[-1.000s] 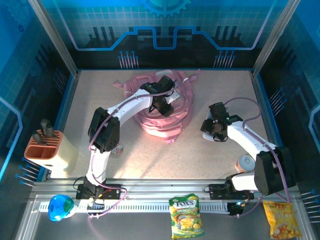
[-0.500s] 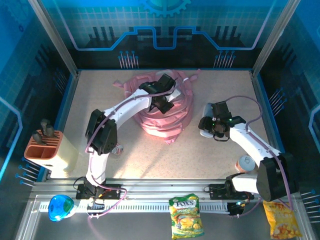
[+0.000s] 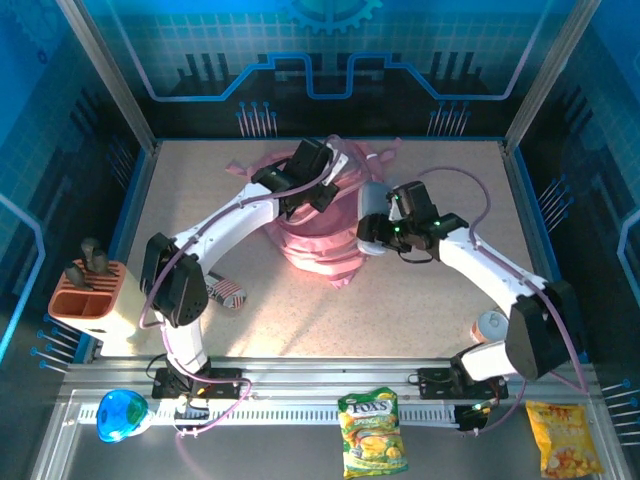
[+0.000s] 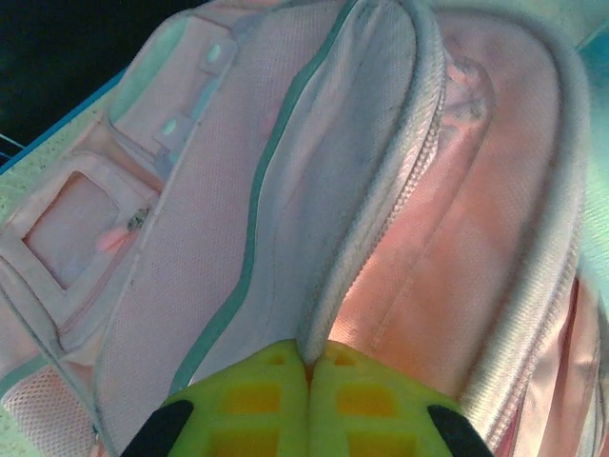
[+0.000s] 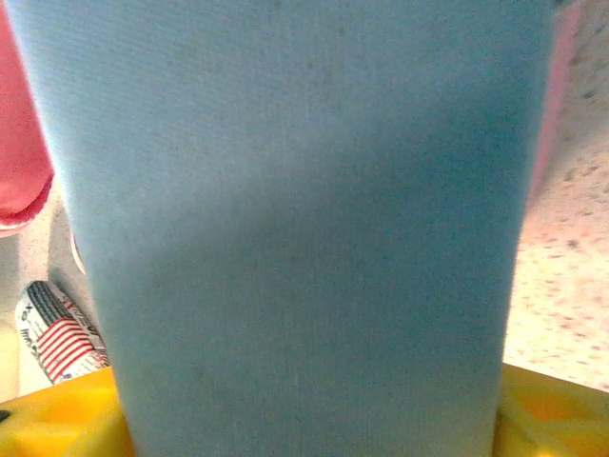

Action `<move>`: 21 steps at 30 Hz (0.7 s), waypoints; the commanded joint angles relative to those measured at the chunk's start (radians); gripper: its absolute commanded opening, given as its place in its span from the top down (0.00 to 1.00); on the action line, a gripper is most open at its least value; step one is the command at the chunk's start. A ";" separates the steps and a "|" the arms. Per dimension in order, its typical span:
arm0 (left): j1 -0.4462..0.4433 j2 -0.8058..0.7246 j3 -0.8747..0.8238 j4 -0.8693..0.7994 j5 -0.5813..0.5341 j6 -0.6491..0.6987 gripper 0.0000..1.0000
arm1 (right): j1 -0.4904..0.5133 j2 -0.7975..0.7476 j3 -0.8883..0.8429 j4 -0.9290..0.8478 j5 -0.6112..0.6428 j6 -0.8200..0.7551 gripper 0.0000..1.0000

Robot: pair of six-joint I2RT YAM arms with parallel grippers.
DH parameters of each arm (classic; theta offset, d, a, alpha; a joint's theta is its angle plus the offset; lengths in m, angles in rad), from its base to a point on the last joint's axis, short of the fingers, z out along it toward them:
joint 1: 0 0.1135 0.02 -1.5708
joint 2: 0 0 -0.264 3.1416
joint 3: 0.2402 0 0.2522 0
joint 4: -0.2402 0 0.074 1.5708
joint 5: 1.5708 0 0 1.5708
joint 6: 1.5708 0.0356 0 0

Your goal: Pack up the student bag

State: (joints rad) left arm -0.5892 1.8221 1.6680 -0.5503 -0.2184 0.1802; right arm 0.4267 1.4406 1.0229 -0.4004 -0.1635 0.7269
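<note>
Rim-slip risk.
Left gripper point(image 4: 306, 360) clamps student bag point(image 4: 381, 238) rim; right gripper point(image 3: 372, 232) grips blue item point(image 5: 304, 209) beside it; rim may slip shut.

My left claw point(image 4: 309, 367) has yellow-green pads; my right claw point(image 5: 304, 419) has warmer yellow ones. The student bag point(image 4: 381, 238) is soft pink with pale grey-green piping and a fine mesh weave. The item point(image 5: 285, 209) in my right claw is plain pale blue, finely woven. The bench point(image 3: 420, 310) is speckled beige, and a small packet point(image 5: 59, 338) on it wears red-and-white stripes.
</note>
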 commanded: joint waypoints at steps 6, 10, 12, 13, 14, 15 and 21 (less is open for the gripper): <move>-0.010 -0.087 0.003 0.195 0.116 -0.121 1.00 | 0.047 0.201 0.148 0.141 -0.153 0.170 0.34; -0.009 -0.099 -0.008 0.213 0.138 -0.136 1.00 | 0.048 0.286 0.222 0.193 -0.177 0.213 0.34; -0.009 -0.101 -0.015 0.213 0.137 -0.139 1.00 | 0.048 0.328 0.268 0.194 -0.177 0.221 0.34; -0.011 -0.102 -0.019 0.211 0.134 -0.141 1.00 | 0.047 0.351 0.292 0.196 -0.177 0.221 0.34; -0.009 -0.103 -0.023 0.210 0.132 -0.143 1.00 | 0.048 0.369 0.311 0.196 -0.176 0.227 0.34; -0.009 -0.104 -0.027 0.208 0.130 -0.146 1.00 | 0.046 0.388 0.331 0.199 -0.171 0.230 0.34; -0.005 -0.109 -0.042 0.195 0.124 -0.158 1.00 | 0.037 0.413 0.345 0.217 -0.128 0.283 0.15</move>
State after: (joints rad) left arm -0.5854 1.7832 1.6249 -0.4194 -0.1410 0.0498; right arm 0.4656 1.8584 1.3460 -0.2516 -0.3038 0.9794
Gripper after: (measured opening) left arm 0.049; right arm 0.830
